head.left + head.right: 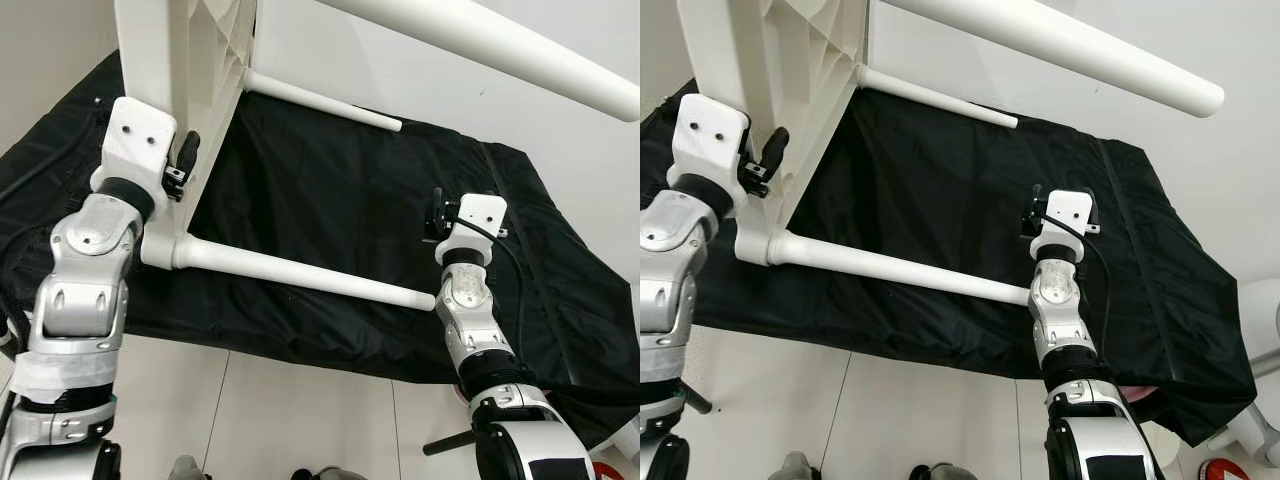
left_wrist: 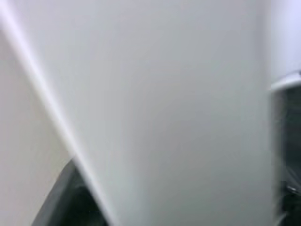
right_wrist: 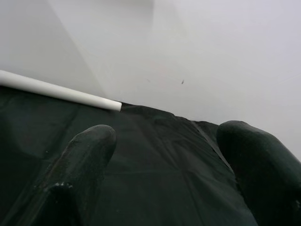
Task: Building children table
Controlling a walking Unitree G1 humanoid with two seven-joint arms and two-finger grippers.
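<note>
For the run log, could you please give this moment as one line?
left gripper: at white tabletop edge | right gripper: open over black cloth | legs fitted: near leg, far leg

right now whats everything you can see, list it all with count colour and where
table top: 1, white, stood on its edge at the upper left, ribbed underside facing the cloth
table legs: 3 in view, white, two jut from the top's corners out over the cloth, one crosses the upper right nearer the camera
cloth: 1, black, spread over the work surface under the table
floor: pale tiles, showing along the near edge of the cloth
left gripper: 1, black fingers on a white wrist, at the table top's edge, grip not clear
right gripper: 1, black fingers open, over the cloth near the tip of the nearer leg, holding nothing
</note>
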